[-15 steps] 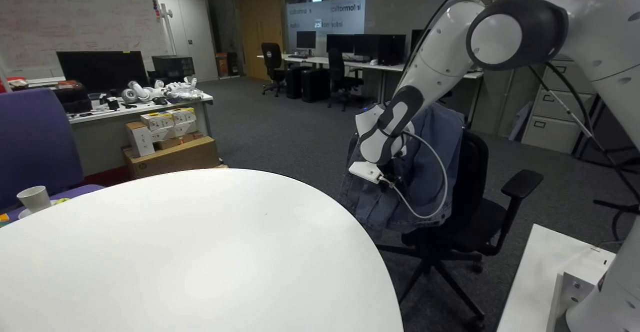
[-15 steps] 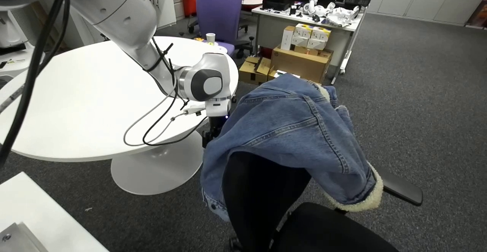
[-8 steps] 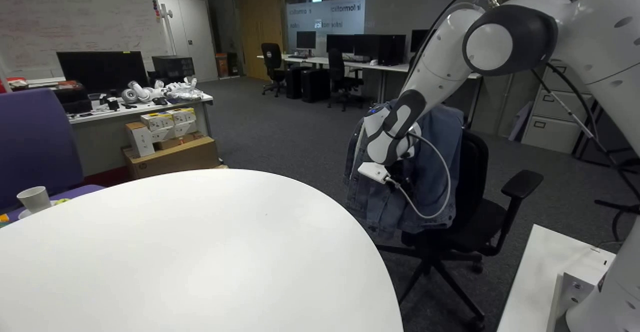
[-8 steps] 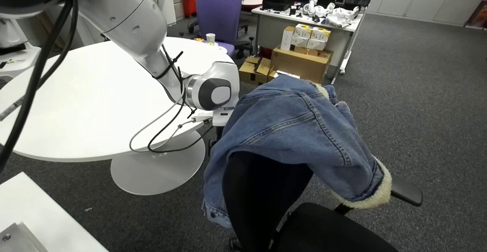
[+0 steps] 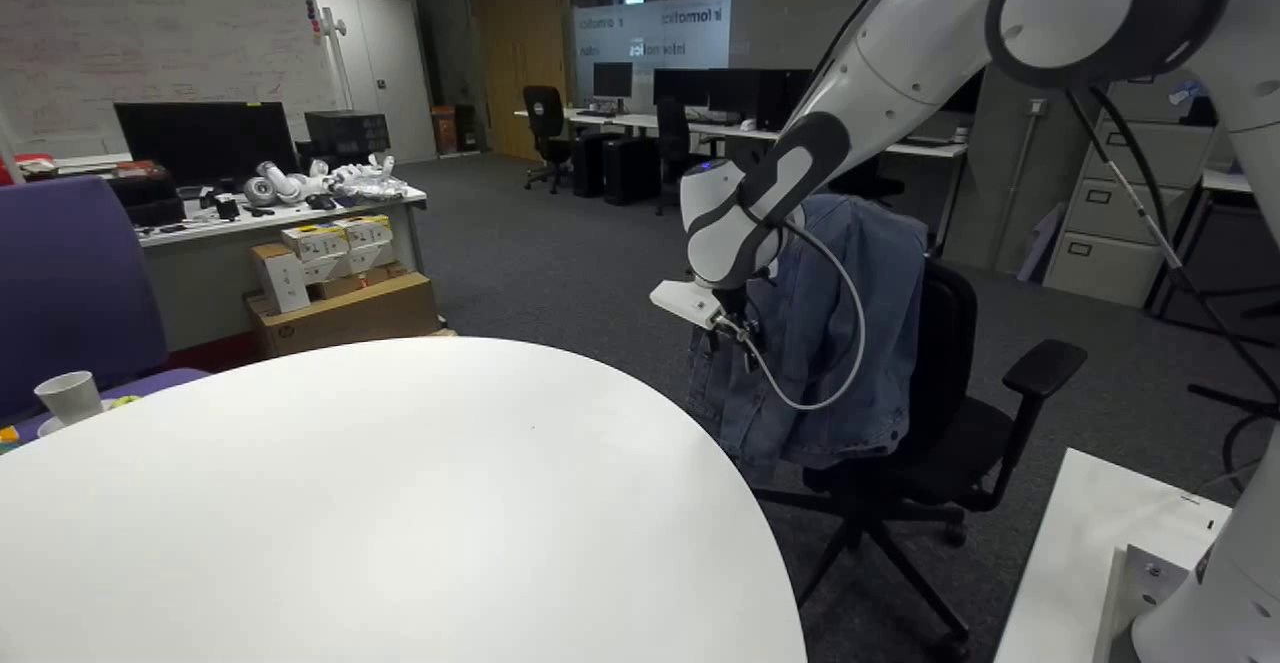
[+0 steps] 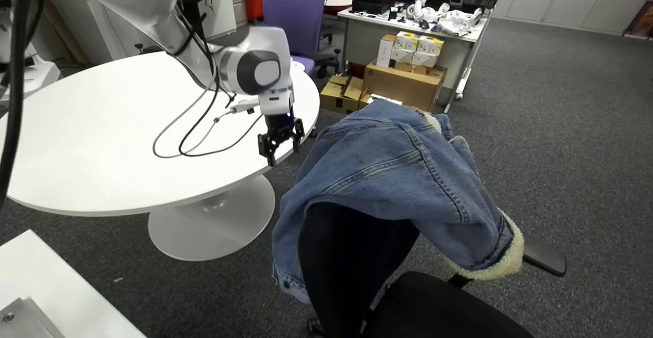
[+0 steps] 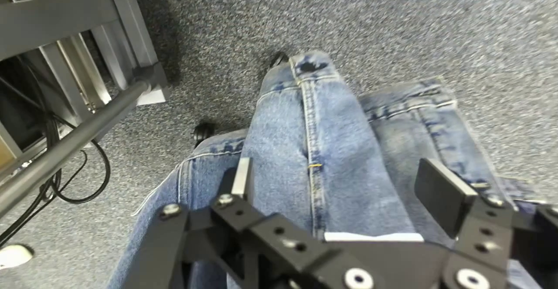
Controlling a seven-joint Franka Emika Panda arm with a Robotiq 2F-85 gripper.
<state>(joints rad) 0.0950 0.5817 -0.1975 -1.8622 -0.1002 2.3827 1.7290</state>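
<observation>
Currently, far left of your gripper and lower in an exterior view, you have the corner of a white stand with a metal plate on it. Closer on that same side, the round white table spreads out from the gripper, its right-hand rim showing behind the fingers. Next along, the gripper itself: released, jaws spread wide, tips angled down, grasping nothing. It hangs near the denim jacket but apart from it, grey carpet showing between the two. Behind the gripper, past the table, note a purple chair; farther right and also well back from your gripper, cardboard boxes sit in front of a desk. Just right of the gripper and lower, you find the jacket draped over the backrest of a black office chair, its fleece edging hanging farther right, beside the armrest. Across the wrist view, left to right again: a metal frame with a round bar stands well out to the gripper's left there; then one pad; then, beyond the fingertips and seen between them, a seamed length of denim with a dark spot near its end; then the other pad, its dark face turned inward, with more of the jacket's hem past it. Denim overlaps both pads from this angle, but an exterior view shows you the gap.
</observation>
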